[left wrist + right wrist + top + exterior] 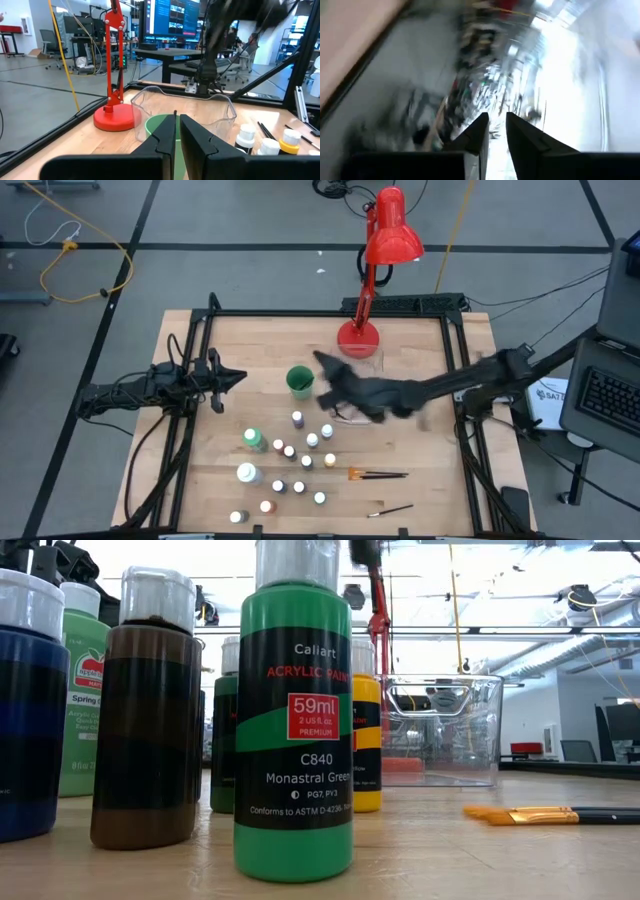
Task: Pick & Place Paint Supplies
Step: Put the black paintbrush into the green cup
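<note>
Bare wood across the left third of the table [190,450] and along its upper left: open passage there. Centre is crowded: paint bottles [290,452] stand close together in the lower middle, narrow gaps between. Green cup [299,381], clear bin [352,405] and red lamp [358,335] block upper centre. Right arm [440,388] spans centre right. Brushes [378,475] lie lower right; bare strip beside them.

cup [299,381] at table [200,490] centre | lamp [358,336] at 1 o'clock of cup | bottles [297,419] at 6 | brushes [377,474] at 4 | bin [440,730] at 3
</note>
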Tool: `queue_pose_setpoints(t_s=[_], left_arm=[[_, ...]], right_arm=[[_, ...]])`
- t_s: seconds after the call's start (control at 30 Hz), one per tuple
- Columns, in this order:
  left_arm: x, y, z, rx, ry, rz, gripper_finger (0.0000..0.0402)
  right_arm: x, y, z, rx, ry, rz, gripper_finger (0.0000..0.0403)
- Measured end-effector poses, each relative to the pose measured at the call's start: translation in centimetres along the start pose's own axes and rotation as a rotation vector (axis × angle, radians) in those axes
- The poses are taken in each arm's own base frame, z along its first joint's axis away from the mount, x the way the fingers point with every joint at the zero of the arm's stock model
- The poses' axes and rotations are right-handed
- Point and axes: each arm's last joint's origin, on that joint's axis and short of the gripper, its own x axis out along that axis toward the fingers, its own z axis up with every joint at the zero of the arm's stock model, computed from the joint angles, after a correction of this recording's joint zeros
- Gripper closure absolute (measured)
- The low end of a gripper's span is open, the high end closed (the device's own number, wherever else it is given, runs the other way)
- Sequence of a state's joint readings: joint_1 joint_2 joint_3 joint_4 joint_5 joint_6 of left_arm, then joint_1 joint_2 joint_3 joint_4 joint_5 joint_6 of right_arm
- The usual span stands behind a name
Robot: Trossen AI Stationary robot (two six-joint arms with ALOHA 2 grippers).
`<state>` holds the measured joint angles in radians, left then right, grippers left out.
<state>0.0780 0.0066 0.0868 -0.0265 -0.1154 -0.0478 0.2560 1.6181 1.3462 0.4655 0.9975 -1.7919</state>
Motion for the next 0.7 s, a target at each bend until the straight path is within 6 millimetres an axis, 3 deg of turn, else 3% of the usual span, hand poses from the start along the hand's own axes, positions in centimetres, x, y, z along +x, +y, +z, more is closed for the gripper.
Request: queue_pose_setpoints(t_s=[0.13,0.23,0.37,0.43,0.5,0.6,0.7], left_arm=[[0.0,0.0,0.0,0.0,-0.001,0.0,0.0376],[0.0,0.0,0.0,-0.001,-0.002,0.0,0.0376],[0.0,0.0,0.3,-0.008,-0.026,-0.002,0.0376],[0.0,0.0,0.3,-0.007,-0.033,-0.002,0.0376],[0.0,0.0,0.3,-0.007,-0.036,-0.002,0.0376],[0.0,0.0,0.4,-0.007,-0.039,0.02,0.0376],[0.0,0.2,0.3,-0.004,-0.031,0.061,0.0376]], right_arm=[[-5.6,-6.9,-4.3,0.798,-0.093,-0.123,0.0357],[-9.2,-8.1,-8.3,1.152,-0.112,-0.02,0.0363],[-12.5,-5.4,-10.9,1.388,-0.433,0.389,0.0372],[-13.3,-3.1,-10.3,1.445,-0.555,0.552,0.0377],[-13.9,-0.5,-9.2,1.456,-0.599,0.608,0.0384],[-14.2,3.1,-7.5,1.44,-0.601,0.65,0.0395],[-14.6,5.5,-6.8,1.416,-0.585,0.743,0.0402]])
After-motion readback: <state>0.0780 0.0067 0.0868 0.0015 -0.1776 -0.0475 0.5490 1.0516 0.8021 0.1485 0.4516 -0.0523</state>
